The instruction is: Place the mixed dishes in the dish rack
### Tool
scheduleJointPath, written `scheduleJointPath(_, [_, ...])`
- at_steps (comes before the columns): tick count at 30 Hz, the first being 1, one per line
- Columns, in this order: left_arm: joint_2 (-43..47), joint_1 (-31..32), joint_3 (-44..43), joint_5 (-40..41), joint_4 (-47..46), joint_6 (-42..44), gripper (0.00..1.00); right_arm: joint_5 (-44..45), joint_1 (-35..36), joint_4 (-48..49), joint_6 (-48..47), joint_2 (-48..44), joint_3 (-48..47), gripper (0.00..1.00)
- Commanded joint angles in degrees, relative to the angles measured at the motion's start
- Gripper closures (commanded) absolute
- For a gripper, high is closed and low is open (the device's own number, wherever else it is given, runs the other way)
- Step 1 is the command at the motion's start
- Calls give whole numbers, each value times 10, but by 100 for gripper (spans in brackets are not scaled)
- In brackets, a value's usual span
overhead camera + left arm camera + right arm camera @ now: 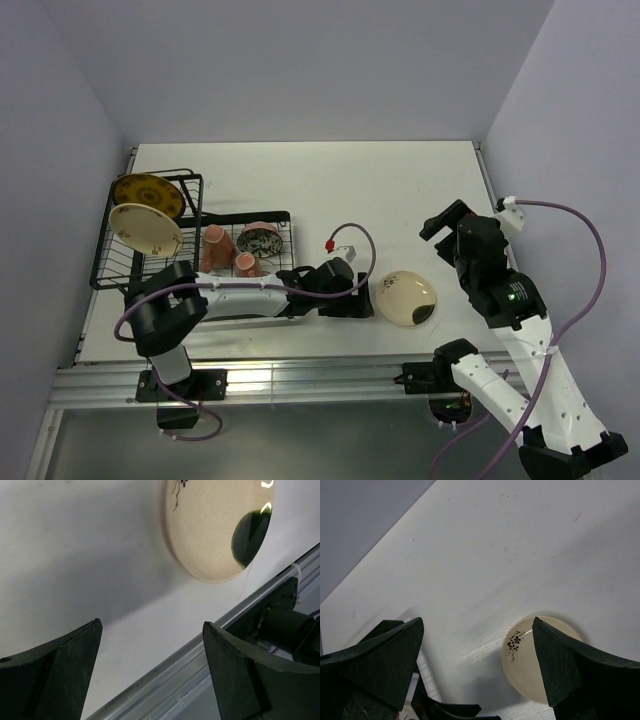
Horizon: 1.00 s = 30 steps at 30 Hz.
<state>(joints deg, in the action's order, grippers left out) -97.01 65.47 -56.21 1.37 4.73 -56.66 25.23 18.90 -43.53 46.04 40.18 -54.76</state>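
Left gripper (152,625) is wide open and empty, near the plate (400,292) on the table (300,180). Right gripper (477,620) is wide open and empty, raised above the table.

You get no readable text, label, brand or number in any of the three views. There is a small dark floral sprig on the cream plate (402,296) lying on the counter (400,190); that's decoration, not lettering.

cream plate (210,530) cropped at top, floral mark (177,487) cut
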Motion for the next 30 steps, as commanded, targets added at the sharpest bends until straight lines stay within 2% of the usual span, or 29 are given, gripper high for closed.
scheduleJointPath(1, [-30,6,-35,-9,-81,-37,13,12,-6,-11,-15,-19,2,4])
scheduleJointPath(19, [-175,6,-53,-30,-227,-146,28,29,-6,-12,-42,-103,11,4])
scheduleJointPath(23, [-192,6,-22,-25,-265,-175,41,28,-6,-19,-42,-110,7,5])
scheduleJointPath(25, [-201,5,-9,-25,-291,-189,42,18,-6,-20,-39,-111,10,5])
scheduleJointPath(29, [-214,5,13,-17,-333,-210,55,6,-5,-20,-32,-110,18,5])
scheduleJointPath(30, [-216,5,15,-16,-336,-216,55,5,-6,-20,-32,-111,20,5])
